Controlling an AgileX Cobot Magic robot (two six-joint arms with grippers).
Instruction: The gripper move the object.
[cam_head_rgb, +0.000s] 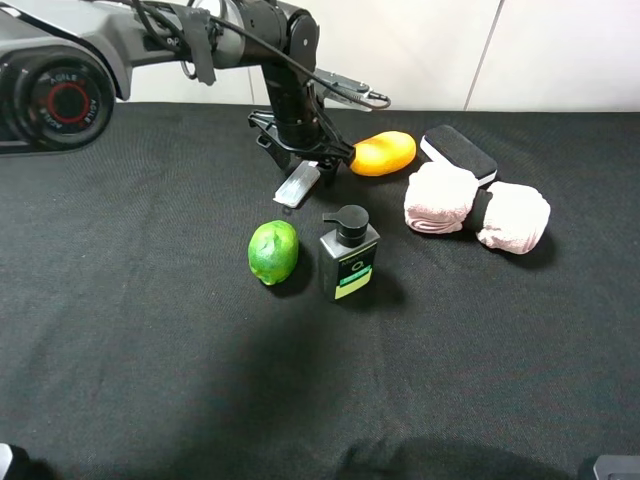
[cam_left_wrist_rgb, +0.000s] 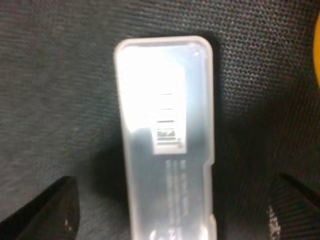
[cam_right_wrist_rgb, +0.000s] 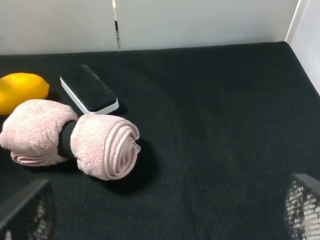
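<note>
At twelve o'clock from the lime (cam_head_rgb: 273, 252), the left gripper (cam_head_rgb: 303, 165) hangs wide open over the object (cam_head_rgb: 297, 185), which lies flat between its fingers (cam_left_wrist_rgb: 47, 210), apparently freed.

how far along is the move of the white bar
Done, it seems: the white bar lies flat on the black cloth, near the lime. In hand: nothing; the left gripper is open over it, fingers clear on both sides. Left: pulling the arm away.

You get even overhead light with soft shadows on the black surface (cam_head_rgb: 150, 350), but the left wrist view is blurred, its white bar (cam_left_wrist_rgb: 167, 135) glaring.
</note>
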